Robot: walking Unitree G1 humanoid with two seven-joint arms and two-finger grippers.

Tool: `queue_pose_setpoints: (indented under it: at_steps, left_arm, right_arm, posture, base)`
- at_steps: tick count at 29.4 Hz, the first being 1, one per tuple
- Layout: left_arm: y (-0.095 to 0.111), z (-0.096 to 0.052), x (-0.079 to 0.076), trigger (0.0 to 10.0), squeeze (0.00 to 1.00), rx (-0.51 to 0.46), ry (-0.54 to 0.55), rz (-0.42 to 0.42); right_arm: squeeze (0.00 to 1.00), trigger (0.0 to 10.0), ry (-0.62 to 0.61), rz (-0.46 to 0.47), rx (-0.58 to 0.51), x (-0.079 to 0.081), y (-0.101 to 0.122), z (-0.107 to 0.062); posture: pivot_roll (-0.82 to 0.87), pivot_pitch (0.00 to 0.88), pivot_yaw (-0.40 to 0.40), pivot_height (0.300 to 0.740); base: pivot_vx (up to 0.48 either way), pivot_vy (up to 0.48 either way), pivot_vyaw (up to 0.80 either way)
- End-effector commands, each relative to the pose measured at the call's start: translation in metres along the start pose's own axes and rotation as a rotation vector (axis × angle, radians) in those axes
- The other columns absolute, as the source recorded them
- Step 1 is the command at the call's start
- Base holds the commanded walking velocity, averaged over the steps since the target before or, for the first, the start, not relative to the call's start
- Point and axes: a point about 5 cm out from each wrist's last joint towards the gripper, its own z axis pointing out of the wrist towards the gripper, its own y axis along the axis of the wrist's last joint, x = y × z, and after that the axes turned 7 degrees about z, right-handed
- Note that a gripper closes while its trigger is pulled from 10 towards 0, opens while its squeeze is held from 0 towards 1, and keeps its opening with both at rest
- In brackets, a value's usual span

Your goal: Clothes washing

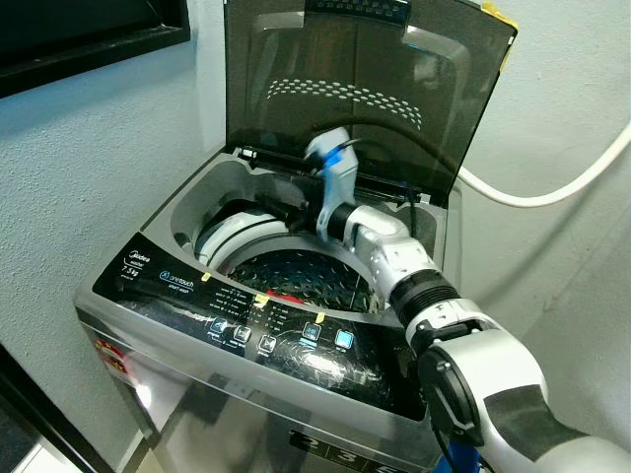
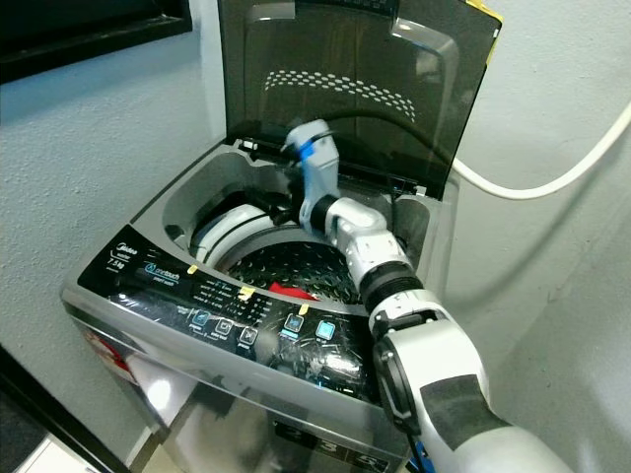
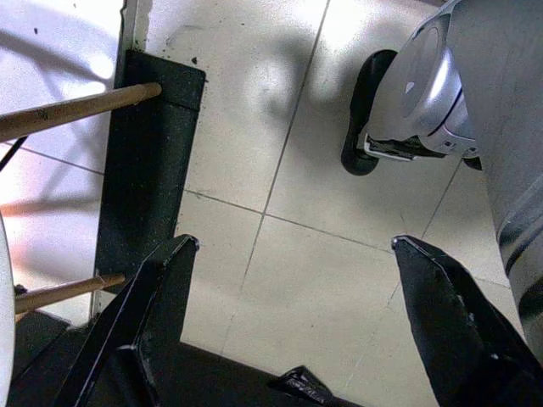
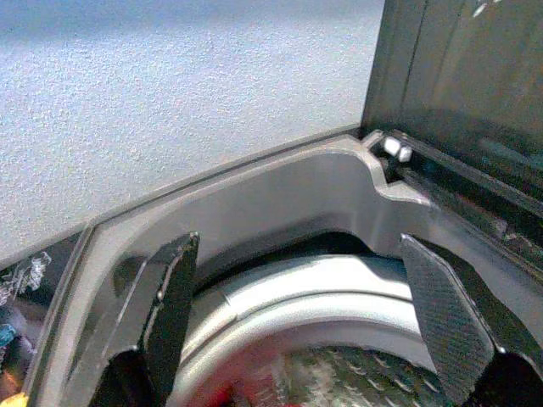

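Reaching over the open drum, the right gripper [image 4: 297, 314] hangs at the tub's back rim, fingers spread wide and empty. Below it stands the grey top-loading washing machine [image 1: 158, 394] with its smoked lid [image 1: 365, 89] upright and something red [image 2: 294, 292] in the perforated steel drum [image 1: 296, 271]. Beside the machine, the left gripper [image 3: 293, 322] hangs open above the tiled floor [image 3: 280, 110].

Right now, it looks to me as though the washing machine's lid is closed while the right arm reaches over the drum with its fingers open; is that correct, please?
Not quite: the lid is raised, standing up behind the washing machine, as the left eye view shows. The rest holds: the right gripper is over the drum with its fingers open.
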Motion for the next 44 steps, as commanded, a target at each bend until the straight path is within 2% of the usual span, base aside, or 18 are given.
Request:
queue_pose_setpoints:
  at_steps: [1, 2, 4, 7, 13, 24, 30, 33, 40, 41, 44]
  left_arm:
    - [0.0, 0.0, -0.005, 10.0, 0.0, 0.005, -0.023, 0.012]
    - [0.0, 0.0, -0.005, 10.0, 0.0, 0.005, -0.023, 0.012]
    - [0.0, 0.0, -0.001, 10.0, 0.0, 0.006, -0.02, 0.022]
    - [0.002, 0.001, 0.001, 10.0, 0.0, 0.003, -0.022, 0.036]
    - [0.009, 0.002, 0.002, 10.0, 0.0, -0.012, -0.023, 0.046]
    - [0.007, 0.002, 0.0, 10.0, 0.0, -0.003, -0.03, 0.051]
    - [0.006, 0.002, 0.002, 10.0, 0.0, -0.002, -0.03, 0.053]
    - [0.006, 0.002, 0.002, 10.0, 0.0, -0.004, -0.03, 0.055]
    - [0.006, 0.001, -0.001, 10.0, 0.0, -0.005, -0.036, 0.061]
    - [0.006, 0.001, -0.002, 10.0, 0.0, -0.005, -0.038, 0.063]
    - [0.006, 0.001, -0.002, 10.0, 0.0, -0.004, -0.038, 0.063]
  right_arm:
    - [0.0, 10.0, -0.005, 0.03, -0.018, -0.004, -0.003, -0.004]
    - [0.0, 10.0, -0.005, 0.03, -0.018, -0.004, -0.003, -0.004]
    - [0.0, 10.0, 0.002, 0.106, -0.101, -0.009, -0.001, -0.011]
    - [0.0, 10.0, 0.013, 0.148, -0.165, -0.011, 0.003, -0.015]
    - [0.0, 10.0, 0.058, 0.182, -0.226, -0.009, 0.01, -0.015]
    - [0.0, 10.0, 0.088, 0.196, -0.262, -0.005, 0.013, -0.015]
    - [0.0, 10.0, 0.117, 0.208, -0.271, -0.001, 0.008, -0.016]
    - [0.0, 10.0, 0.156, 0.215, -0.262, 0.007, -0.001, -0.017]
    - [0.0, 10.0, 0.257, 0.242, -0.25, 0.027, -0.017, -0.017]
    - [0.0, 10.0, 0.318, 0.244, -0.25, 0.039, -0.021, -0.017]
    - [0.0, 10.0, 0.333, 0.242, -0.248, 0.042, -0.022, -0.016]
  posture:
    - [0.19, 0.0, -0.077, 0.74]
    - [0.19, 0.0, -0.077, 0.74]
    - [0.18, 0.0, -0.059, 0.74]
    - [0.18, 0.0, -0.06, 0.74]
    - [0.18, 0.0, -0.068, 0.74]
    - [0.18, 0.0, -0.068, 0.74]
    - [0.18, 0.0, -0.066, 0.74]
    - [0.18, 0.0, -0.065, 0.74]
    - [0.17, 0.0, -0.06, 0.74]
    - [0.18, 0.0, -0.06, 0.74]
    - [0.18, 0.0, -0.06, 0.74]
  base:
    - [0.0, 0.0, 0.0]
    - [0.0, 0.0, 0.0]
    - [-0.139, 0.0, 0.0]
    - [-0.281, 0.0, 0.0]
    - [-0.323, 0.0, 0.0]
    - [-0.335, 0.0, 0.0]
    - [-0.333, 0.0, 0.0]
    - [-0.328, 0.0, 0.0]
    - [-0.325, 0.0, 0.78]
    - [-0.311, 0.0, 0.8]
    - [-0.311, 0.0, 0.8]
